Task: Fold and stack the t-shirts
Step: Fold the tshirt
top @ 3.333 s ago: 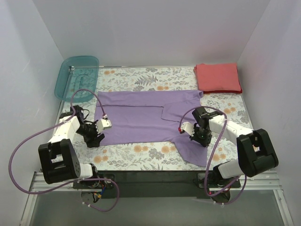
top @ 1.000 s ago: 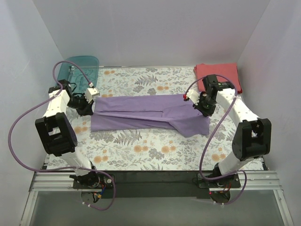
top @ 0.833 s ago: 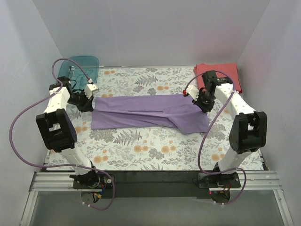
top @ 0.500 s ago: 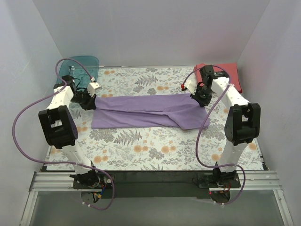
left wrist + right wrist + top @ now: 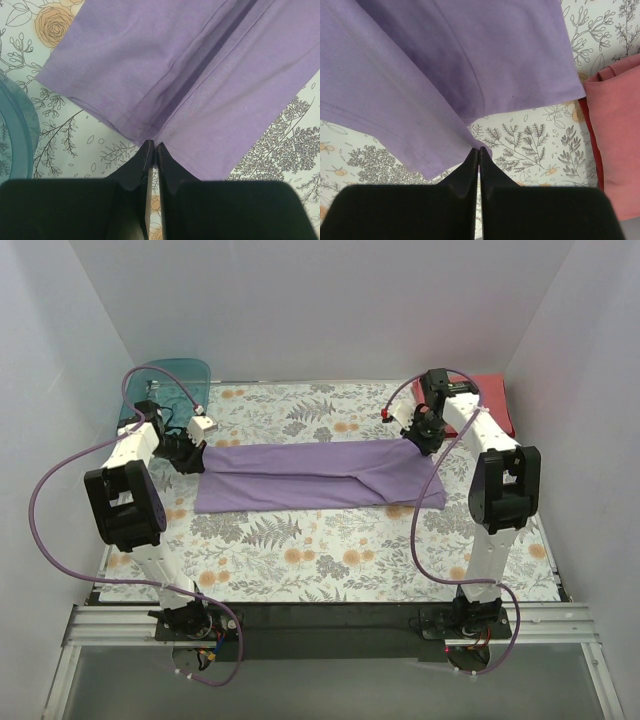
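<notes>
Two t-shirts are in view: one lavender-purple t-shirt (image 5: 320, 475) and one coral-red t-shirt (image 5: 497, 405). There is one teal plastic bin (image 5: 165, 390) and one floral tabletop (image 5: 320, 560). Two arms show, the left arm (image 5: 125, 505) and the right arm (image 5: 505, 490). They carry two grippers, the left gripper (image 5: 152, 146) and the right gripper (image 5: 479, 150), each with two jaws. There are two purple cables (image 5: 413, 530), one per arm.

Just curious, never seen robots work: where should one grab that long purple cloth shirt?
Probably at a corner of a short end, coming from that side: the lavender-purple cloth shirt, held up at two corners by the grippers, is a long band, so only its thin layered edges offer a pinch.
</notes>
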Controlling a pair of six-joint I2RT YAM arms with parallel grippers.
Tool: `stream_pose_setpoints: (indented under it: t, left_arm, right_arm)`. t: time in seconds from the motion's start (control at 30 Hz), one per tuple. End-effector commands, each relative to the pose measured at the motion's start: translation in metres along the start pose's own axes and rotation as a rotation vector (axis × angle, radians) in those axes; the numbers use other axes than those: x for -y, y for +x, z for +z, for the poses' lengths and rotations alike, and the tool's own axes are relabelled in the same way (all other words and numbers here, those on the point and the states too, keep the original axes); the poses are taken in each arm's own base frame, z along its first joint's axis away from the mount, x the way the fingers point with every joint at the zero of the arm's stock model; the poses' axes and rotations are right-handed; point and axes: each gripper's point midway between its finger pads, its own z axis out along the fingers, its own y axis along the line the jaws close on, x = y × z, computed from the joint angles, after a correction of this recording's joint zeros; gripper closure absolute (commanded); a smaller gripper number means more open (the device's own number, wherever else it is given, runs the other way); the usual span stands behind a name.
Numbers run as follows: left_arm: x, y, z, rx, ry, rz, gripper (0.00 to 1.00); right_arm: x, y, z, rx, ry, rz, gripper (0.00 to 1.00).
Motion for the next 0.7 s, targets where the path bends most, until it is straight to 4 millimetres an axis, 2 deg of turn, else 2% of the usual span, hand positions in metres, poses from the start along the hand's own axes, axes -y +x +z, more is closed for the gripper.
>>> stream_pose_setpoints:
  t: [0.0,0.43,0.67]
  left_arm:
    - [-0.011,-0.007,-0.006,0.010,-0.040,0.027,1.00]
    - [-0.007,0.000,-0.001,-0.001,-0.027,0.017,1.00]
    - [-0.008,0.000,0.003,-0.007,-0.025,0.012,1.00]
  right_arm:
    - [0.018,-0.007,-0.007,0.007,0.037,-0.067,0.99]
    - [0.039,-0.016,-0.001,0.005,0.063,-0.085,0.99]
    - [0.035,-0.015,0.006,-0.003,0.039,-0.077,0.99]
